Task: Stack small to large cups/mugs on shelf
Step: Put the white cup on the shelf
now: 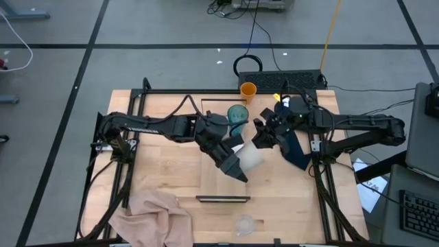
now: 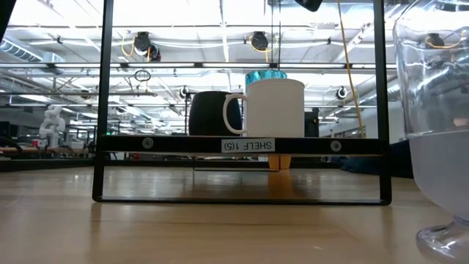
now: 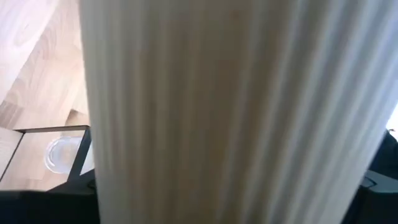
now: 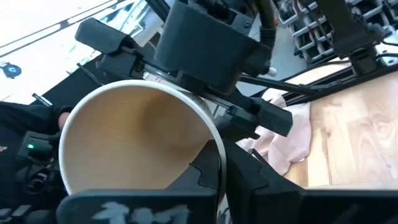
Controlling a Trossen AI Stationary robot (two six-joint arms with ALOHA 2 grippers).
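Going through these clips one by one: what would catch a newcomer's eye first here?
First, both arms meeting at mid-table over the shelf, with the beige ribbed cup between them: the left claw stands wide around it while the right claw is shut at its rim. Behind them stand the teal tumbler and small orange cup; a pink cloth and tiny clear glass lie at the near edge.

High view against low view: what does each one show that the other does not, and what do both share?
Only the high view shows the two dark arms, the left gripper clamped on the ribbed beige cup, the right gripper beside it, and the crumpled pink cloth. Only the low view shows the white handled mug beside the dark mug. Both show the black-framed shelf, the translucent teal tumbler and the tiny clear glass.
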